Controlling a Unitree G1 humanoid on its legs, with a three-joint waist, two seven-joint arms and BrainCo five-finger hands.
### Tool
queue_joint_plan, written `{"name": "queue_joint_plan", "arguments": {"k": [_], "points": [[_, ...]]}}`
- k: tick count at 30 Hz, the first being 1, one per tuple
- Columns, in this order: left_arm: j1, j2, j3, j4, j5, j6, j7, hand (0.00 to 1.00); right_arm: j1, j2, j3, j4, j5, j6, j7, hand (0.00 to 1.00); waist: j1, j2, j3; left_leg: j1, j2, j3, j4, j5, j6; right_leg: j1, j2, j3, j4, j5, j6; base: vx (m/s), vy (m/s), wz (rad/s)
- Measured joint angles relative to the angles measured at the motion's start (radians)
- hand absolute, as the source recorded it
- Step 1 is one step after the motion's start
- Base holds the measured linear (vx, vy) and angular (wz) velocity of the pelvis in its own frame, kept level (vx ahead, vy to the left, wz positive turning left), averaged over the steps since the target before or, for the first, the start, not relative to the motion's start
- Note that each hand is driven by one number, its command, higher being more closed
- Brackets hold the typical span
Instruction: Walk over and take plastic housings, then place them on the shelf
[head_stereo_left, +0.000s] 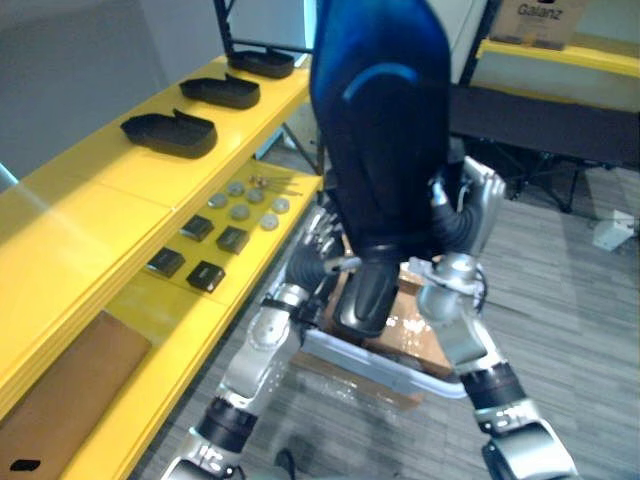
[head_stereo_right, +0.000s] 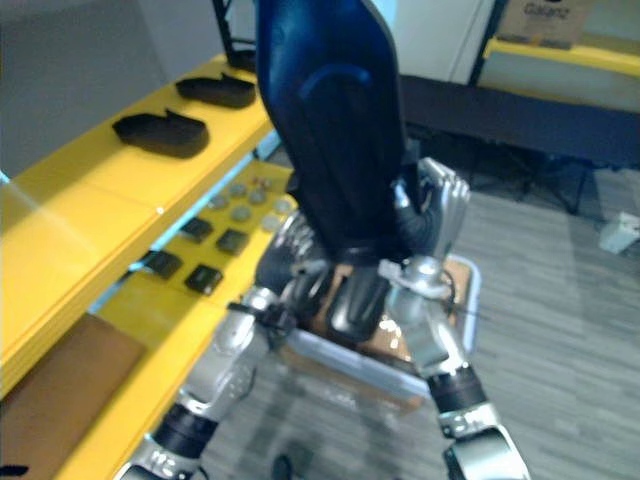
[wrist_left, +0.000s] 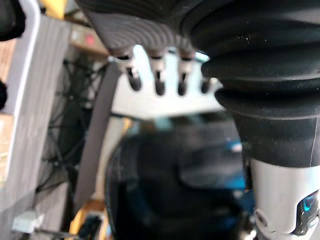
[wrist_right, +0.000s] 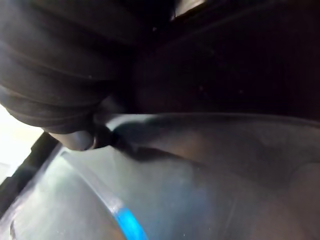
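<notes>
**Blue housing gripped in the right hand, shelf to the left**

The long yellow metal shelf (head_stereo_left: 90, 220) runs along the left. Its top level carries three black moulded plastic housings (head_stereo_left: 170, 132) in a row, with bare yellow nearer the robot. The left hand (head_stereo_left: 322, 240) is spread open beside the lower left flank of the tall glossy dark-blue plastic housing (head_stereo_left: 380, 120). This housing stands upright between both hands above a grey-rimmed crate (head_stereo_left: 400, 372). The right hand (head_stereo_left: 478, 195) is closed on the opposite flank, fingers pointing up. The placement likely calls for a steady grip, a turn toward the bare stretch, and laying the housing down clear of the black ones before letting go.
</notes>
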Motion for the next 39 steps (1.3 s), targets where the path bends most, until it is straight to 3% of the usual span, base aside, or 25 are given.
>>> {"name": "queue_joint_plan", "arguments": {"k": [4,9,10,18,25,30,31,35,37,39], "points": [[0.001,-0.001,-0.013,0.001,-0.001,0.003,0.013,0.0,0.008,0.019,0.034,0.012,0.005,-0.006,0.017,1.0,0.0,0.005,-0.003,-0.001,0.001,0.0,-0.003,0.008,0.0,-0.003,0.0,0.0,0.001,-0.004,-0.004,-0.09,0.011,0.02],[0.007,0.002,-0.013,0.042,-0.003,0.003,0.046,0.0,0.078,0.056,0.066,0.031,0.03,-0.062,0.041,1.0,-0.003,0.002,-0.046,-0.03,0.004,-0.001,-0.003,0.022,0.002,-0.033,0.0,0.001,0.0,0.003,-0.006,-0.01,0.007,0.0],[0.011,0.001,-0.014,0.047,-0.008,0.003,0.061,1.0,0.091,0.064,0.069,0.046,0.031,-0.071,0.042,1.0,-0.005,0.002,-0.05,-0.033,0.004,-0.001,-0.003,0.024,0.003,-0.033,0.0,0.001,-0.002,0.006,-0.006,0.04,0.001,0.01],[0.04,0.001,-0.029,0.054,-0.122,0.001,0.118,1.0,0.175,0.079,0.087,0.09,0.051,-0.108,0.055,1.0,-0.019,-0.01,-0.058,-0.035,0.01,0.0,-0.003,0.026,0.002,-0.029,0.008,0.012,-0.023,0.029,-0.001,-0.01,0.001,-0.02],[0.04,0.001,-0.027,0.111,-0.191,-0.02,0.124,1.0,0.216,0.079,0.129,0.091,0.069,-0.112,0.054,1.0,-0.023,-0.033,-0.075,-0.035,0.018,0.004,-0.003,0.028,-0.001,-0.026,0.017,0.019,-0.04,0.035,-0.008,-0.02,0.001,-0.03],[0.048,0.004,-0.028,0.114,-0.294,-0.012,0.1,1.0,0.22,0.078,0.135,0.09,0.068,-0.142,0.054,1.0,-0.023,-0.039,-0.078,-0.035,0.019,0.007,-0.003,0.028,-0.002,-0.026,0.017,0.022,-0.047,0.04,-0.012,-0.01,0.01,-0.02],[0.05,0.004,-0.028,0.121,-0.318,-0.009,0.093,1.0,0.224,0.077,0.139,0.09,0.069,-0.142,0.054,0.0,-0.024,-0.044,-0.082,-0.035,0.021,0.01,-0.003,0.028,-0.002,-0.026,0.018,0.024,-0.052,0.043,-0.013,-0.01,0.015,-0.05],[0.053,0.008,-0.029,0.13,-0.364,0.002,0.067,1.0,0.246,0.066,0.154,0.083,0.07,-0.167,0.054,0.0,-0.024,-0.052,-0.087,-0.035,0.021,0.015,-0.003,0.027,-0.003,-0.027,0.018,0.027,-0.052,0.043,-0.013,0.0,0.006,-0.02],[0.053,0.012,-0.029,0.13,-0.364,0.003,0.065,1.0,0.252,0.053,0.168,0.077,0.155,-0.194,0.117,0.0,-0.024,-0.052,-0.087,-0.035,0.021,0.018,-0.003,0.027,-0.003,-0.029,0.017,0.029,-0.052,0.044,-0.013,0.0,0.011,-0.04],[0.061,0.018,-0.029,0.13,-0.355,0.007,0.07,1.0,0.262,0.027,0.186,0.061,0.271,-0.214,0.231,0.0,-0.024,-0.053,-0.088,-0.035,0.022,0.019,-0.003,0.027,-0.003,-0.029,0.018,0.03,-0.053,0.044,-0.013,0.0,0.0,0.0]]}}
